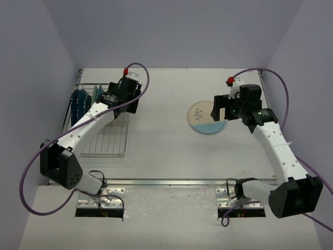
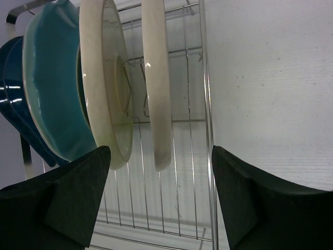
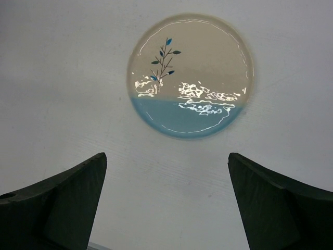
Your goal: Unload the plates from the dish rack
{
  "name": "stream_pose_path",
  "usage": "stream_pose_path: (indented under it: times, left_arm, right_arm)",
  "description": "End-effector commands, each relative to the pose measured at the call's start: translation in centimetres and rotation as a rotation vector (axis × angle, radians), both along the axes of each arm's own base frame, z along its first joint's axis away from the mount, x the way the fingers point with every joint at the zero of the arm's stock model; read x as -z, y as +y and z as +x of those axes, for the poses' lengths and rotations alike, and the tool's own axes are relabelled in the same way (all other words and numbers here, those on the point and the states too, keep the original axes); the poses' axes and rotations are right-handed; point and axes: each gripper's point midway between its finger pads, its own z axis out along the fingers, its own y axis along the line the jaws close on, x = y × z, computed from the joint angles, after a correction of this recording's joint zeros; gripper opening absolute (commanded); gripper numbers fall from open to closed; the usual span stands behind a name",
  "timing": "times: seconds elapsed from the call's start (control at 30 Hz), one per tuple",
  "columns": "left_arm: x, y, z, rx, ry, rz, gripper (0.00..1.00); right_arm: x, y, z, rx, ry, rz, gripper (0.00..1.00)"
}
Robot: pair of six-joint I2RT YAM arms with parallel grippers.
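The silver wire dish rack (image 1: 110,139) sits at the left of the table. Several plates stand upright in its far end: dark navy (image 2: 11,94), teal (image 2: 52,88), and two pale cream-rimmed ones (image 2: 104,88) (image 2: 156,78). My left gripper (image 1: 110,99) (image 2: 161,198) is open and empty, just short of the lower rims of the two pale plates, over the rack's bars (image 2: 192,130). A cream-and-light-blue plate with a dark sprig (image 1: 206,117) (image 3: 190,75) lies flat on the table. My right gripper (image 1: 221,111) (image 3: 166,203) is open and empty, above the table near its edge.
Grey walls close the table at the left, back and right. The rack's near half (image 1: 106,146) holds no plates. A metal rail (image 1: 171,182) runs along the table's near edge by the arm bases.
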Motion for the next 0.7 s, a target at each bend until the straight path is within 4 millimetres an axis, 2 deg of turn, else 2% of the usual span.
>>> stream_pose_path:
  times: [0.0, 0.33, 0.43, 0.53, 0.67]
  left_arm:
    - [0.8, 0.0, 1.7, -0.003, -0.018, -0.034, 0.75]
    - [4.8, -0.3, 3.6, -0.047, 0.033, -0.069, 0.59]
    - [6.1, 0.6, 4.0, -0.086, 0.048, -0.059, 0.53]
    - [6.5, 1.2, 4.3, -0.108, 0.047, -0.056, 0.48]
    - [5.6, 1.6, 4.4, -0.115, 0.019, -0.05, 0.35]
  right_arm:
    - [-1.2, 0.3, 0.9, -0.002, -0.072, -0.021, 0.99]
    - [-0.9, 0.6, 0.8, -0.012, -0.072, -0.039, 0.99]
    - [-0.9, 0.6, 0.8, -0.01, -0.072, -0.039, 0.99]
    - [-0.9, 0.7, 0.8, -0.013, -0.072, -0.041, 0.99]
    - [-0.9, 0.8, 0.8, -0.015, -0.072, -0.037, 0.99]
